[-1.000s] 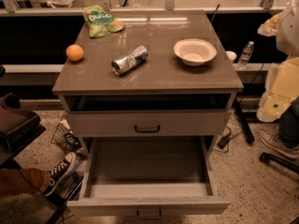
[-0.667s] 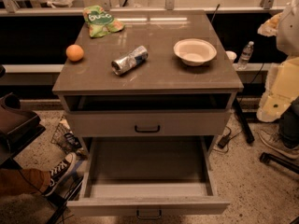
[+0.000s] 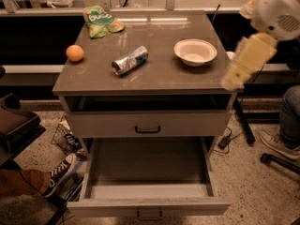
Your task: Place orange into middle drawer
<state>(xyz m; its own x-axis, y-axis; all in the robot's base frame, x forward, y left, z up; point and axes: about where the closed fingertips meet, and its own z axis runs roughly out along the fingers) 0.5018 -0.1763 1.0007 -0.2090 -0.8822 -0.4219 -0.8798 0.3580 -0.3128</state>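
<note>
Camera view: the small round orange fruit (image 3: pixel 75 53) lies well apart from the cream gripper (image 3: pixel 233 79). Its grip is open.

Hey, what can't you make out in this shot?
Camera view:
The top compartment: inside lost in shadow under the tabletop.
The can: label too small to read.
The person: only a leg shows, cut off by the right edge.

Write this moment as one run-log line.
orange: on cabinet, left edge | bottom drawer: open | hand: right of cabinet, far from orange
</note>
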